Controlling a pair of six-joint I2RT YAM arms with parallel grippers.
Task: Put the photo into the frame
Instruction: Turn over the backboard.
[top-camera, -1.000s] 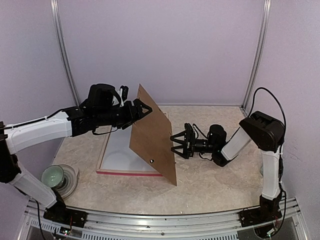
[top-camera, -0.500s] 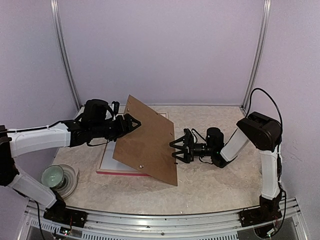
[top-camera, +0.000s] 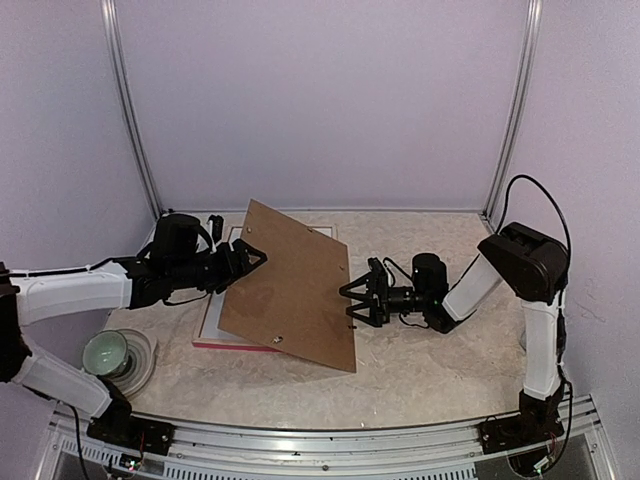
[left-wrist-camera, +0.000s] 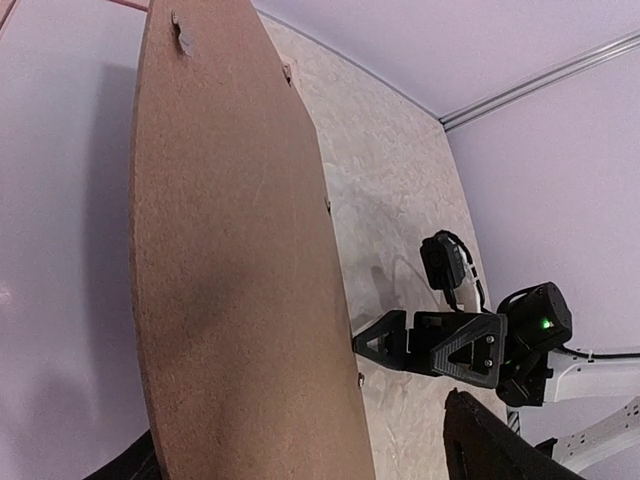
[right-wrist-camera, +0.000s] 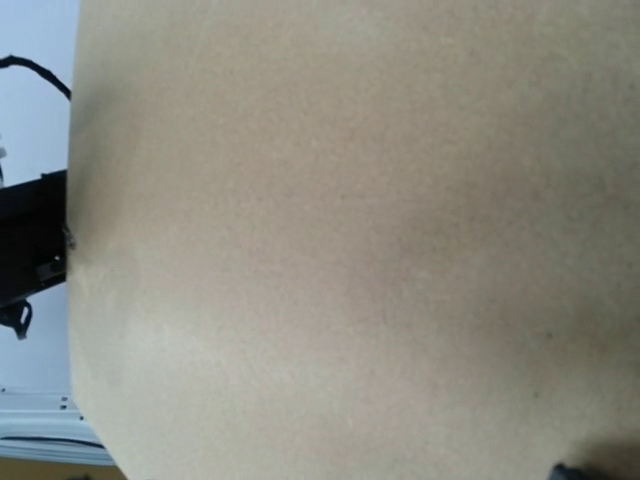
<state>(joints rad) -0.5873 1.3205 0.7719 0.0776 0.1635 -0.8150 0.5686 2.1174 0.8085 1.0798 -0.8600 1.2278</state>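
Observation:
The frame lies flat on the table; its pink-red near rail (top-camera: 235, 345) and a strip of pale inside (top-camera: 213, 316) show past a brown backing board (top-camera: 290, 290). That board leans low over the frame, its right edge on the table. The photo is hidden. My left gripper (top-camera: 250, 258) is open at the board's raised far-left edge, and the board (left-wrist-camera: 230, 280) passes between its wide jaws. My right gripper (top-camera: 352, 295) is open, with its fingertips (left-wrist-camera: 385, 345) at the board's right edge. The right wrist view shows little but the board (right-wrist-camera: 350, 230).
A green cup on a saucer (top-camera: 105, 352) stands near the table's front left corner, under my left arm. Metal posts (top-camera: 128, 110) rise at the back corners, and walls close in the table on three sides.
The board has tipped from nearly upright down to the left, low over the frame. My left gripper went down and left with its top edge. My right gripper has barely moved.

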